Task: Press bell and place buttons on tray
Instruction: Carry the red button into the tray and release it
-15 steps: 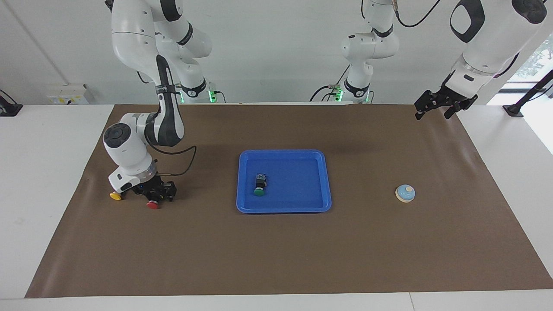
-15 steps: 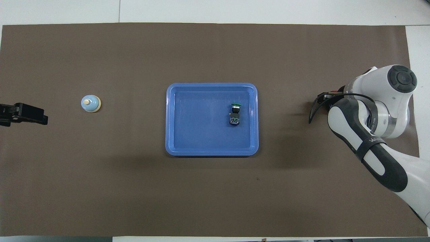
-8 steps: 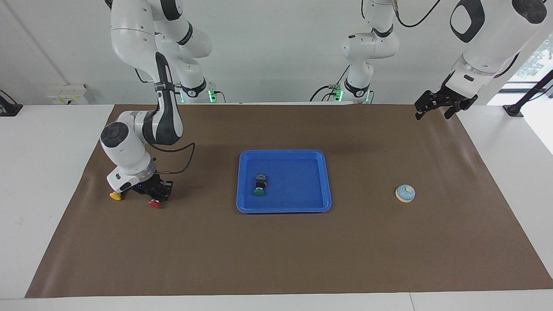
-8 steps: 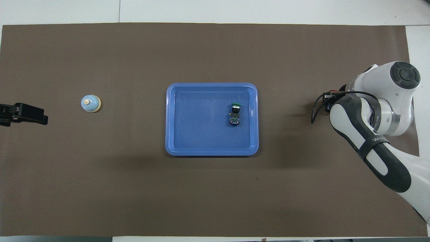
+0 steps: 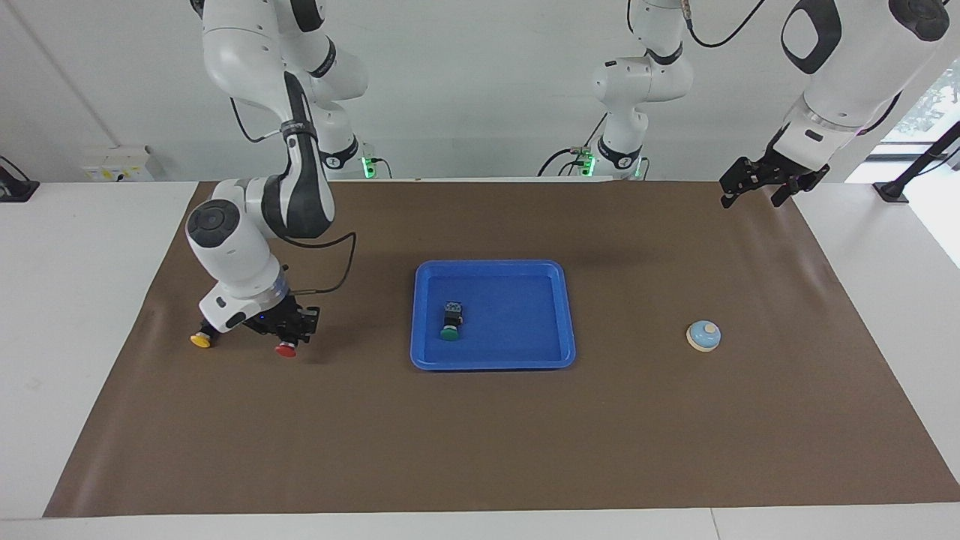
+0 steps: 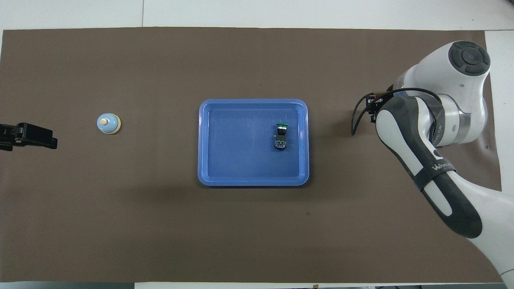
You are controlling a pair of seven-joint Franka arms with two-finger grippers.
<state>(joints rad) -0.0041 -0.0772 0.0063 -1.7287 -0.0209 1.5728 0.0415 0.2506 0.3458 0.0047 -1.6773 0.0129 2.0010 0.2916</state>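
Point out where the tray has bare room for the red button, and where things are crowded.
The blue tray is bare except for the green button lying toward the right arm's end. Mat between tray and bell is bare too. Crowded: the right gripper, shut on the red button, beside the yellow button.

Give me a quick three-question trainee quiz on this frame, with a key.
1. True or false: the green button lies inside the tray.
2. Which cap colour is on the button that the right hand grips? A yellow, B red, C green.
3. Fill in: the task thing that sits alone toward the left arm's end of the table is the ____.

Key:
1. True. It lies on its side in the tray.
2. B. The hand is shut on the red button.
3. The bell.
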